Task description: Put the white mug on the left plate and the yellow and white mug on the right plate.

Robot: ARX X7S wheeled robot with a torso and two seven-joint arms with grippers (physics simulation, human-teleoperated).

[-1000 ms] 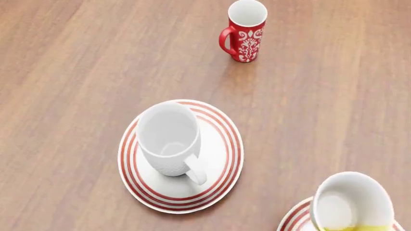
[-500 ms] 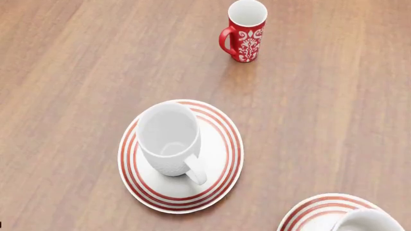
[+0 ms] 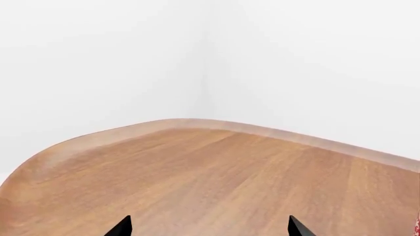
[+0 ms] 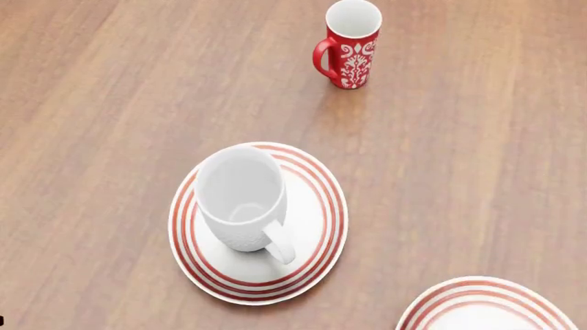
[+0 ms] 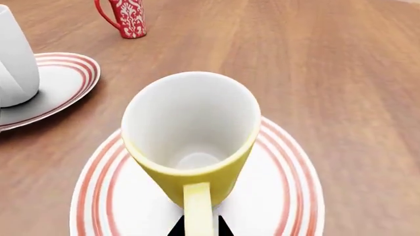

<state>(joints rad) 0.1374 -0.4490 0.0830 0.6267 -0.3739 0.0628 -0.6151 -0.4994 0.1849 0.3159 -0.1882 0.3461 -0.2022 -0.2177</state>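
This is a bare simulated tabletop scene set up like a dining or kitchen spot, not a real furnished room. A wood-grain counter (image 4: 110, 103) with a rounded corner fills the views, and behind it in the left wrist view stand only blank white walls (image 3: 98, 59) meeting at a plain corner — no windows, shelves or appliances. The domestic feel comes from the tableware alone: two white plates with thin red rings, the left plate (image 4: 321, 206) and the right plate (image 5: 288, 196), a white mug (image 4: 240, 199), a yellow and white mug (image 5: 190, 137), and a red mug (image 4: 348, 45) with a white floral pattern. Surfaces look flat and evenly lit — plainly rendered.
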